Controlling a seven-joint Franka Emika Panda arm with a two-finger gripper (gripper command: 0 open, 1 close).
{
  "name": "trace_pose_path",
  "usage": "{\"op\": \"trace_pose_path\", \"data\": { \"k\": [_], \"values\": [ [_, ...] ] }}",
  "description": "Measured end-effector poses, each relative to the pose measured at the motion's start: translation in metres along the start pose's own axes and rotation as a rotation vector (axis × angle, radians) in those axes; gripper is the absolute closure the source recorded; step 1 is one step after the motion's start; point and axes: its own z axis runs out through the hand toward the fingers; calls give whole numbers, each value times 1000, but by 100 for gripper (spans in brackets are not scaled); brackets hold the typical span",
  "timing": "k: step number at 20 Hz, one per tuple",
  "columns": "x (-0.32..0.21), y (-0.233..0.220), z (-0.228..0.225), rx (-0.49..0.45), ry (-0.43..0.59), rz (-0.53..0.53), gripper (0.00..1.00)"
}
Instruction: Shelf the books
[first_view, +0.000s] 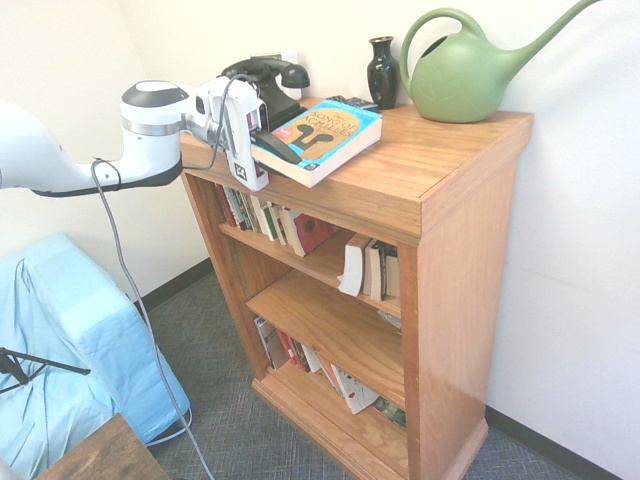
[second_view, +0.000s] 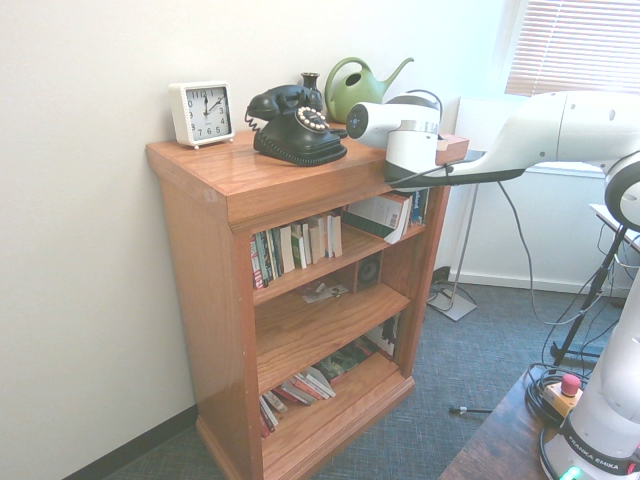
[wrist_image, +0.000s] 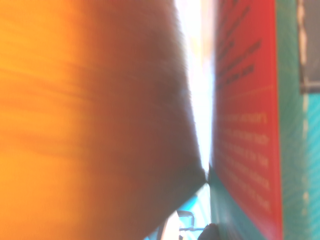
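Turquoise paperback (first_view: 325, 138) lies on top of oak bookcase (first_view: 440, 170), near the middle of its front edge, w/ one end overhanging the edge toward the arm. Gripper (first_view: 272, 146) comes in almost level from the left; jaws pinched on that overhanging end, one finger dark across the cover, so the overhang is what gives it a bite. Book looks tipped up a little at the gripped end; can't tell if far end rests on the wood. Wrist view: blurred orange wood (wrist_image: 85, 120) close beside the red-and-teal cover (wrist_image: 250, 130). Behind: black rotary phone (first_view: 265, 80), dark vase (first_view: 382, 72), green watering can (first_view: 465, 65). Middle shelf (first_view: 330, 325) nearly bare, likely slot. Not shelved yet.
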Motion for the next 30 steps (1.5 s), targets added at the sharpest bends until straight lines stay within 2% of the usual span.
{"op": "trace_pose_path", "data": {
  "k": [4,8,13,18,23,30],
  "values": [
    [16,50,-9,80,-69,56,100],
    [9,103,-25,194,-146,101,100],
    [-34,162,-41,407,-246,145,100],
    [-100,199,-46,606,-313,181,100],
    [-163,209,-23,714,-371,209,100],
    [-204,182,6,826,-434,188,100]
  ]
}}
